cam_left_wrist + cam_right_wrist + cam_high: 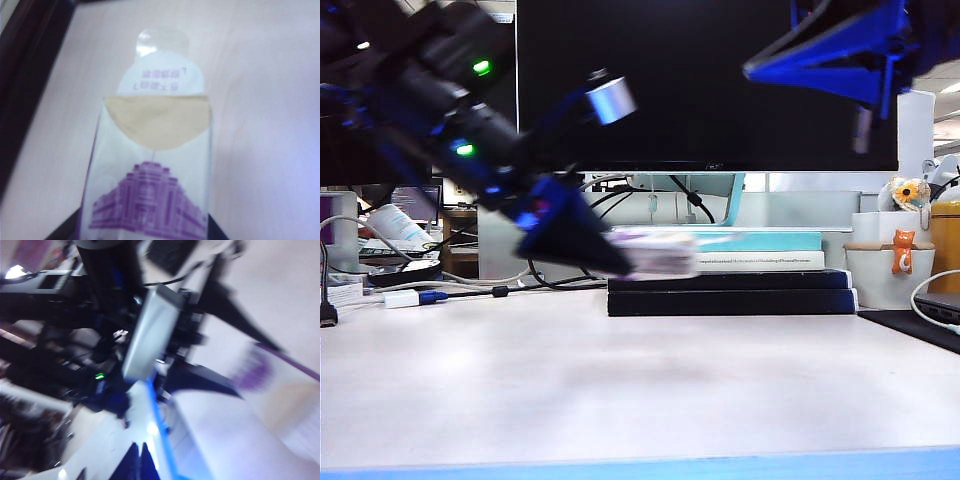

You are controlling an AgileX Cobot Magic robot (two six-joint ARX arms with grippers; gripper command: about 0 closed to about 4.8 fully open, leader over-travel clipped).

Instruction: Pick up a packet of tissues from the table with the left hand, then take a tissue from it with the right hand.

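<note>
The left end effector (620,262) sits left of centre in the exterior view, clamped on the packet (655,253), which it holds clear of the table (620,390), level and in front of the books (730,285). In the left wrist view the packet (150,190) fills the lower middle of the frame, with dark jaw tips at both lower corners pressing its sides. Its flap (161,80) is peeled back and a tan tissue (157,120) shows in the curved opening.

The right end effector (820,55) hangs in the upper right of the exterior view, well apart from the packet. In the right wrist view its tips (139,460) at the bottom of the frame lie together, so it is closed.

The packet looks light and soft, with slick plastic film that would likely dent or slide under a loose grip, so holding it across its sides seems right. The tissue is thin and probably tears easily. The best place to pinch it looks like the exposed curved edge in the opening, pulling along the packet's length away from the left end effector, gently, so the sheet slides out without dragging the packet from its grip.
</note>
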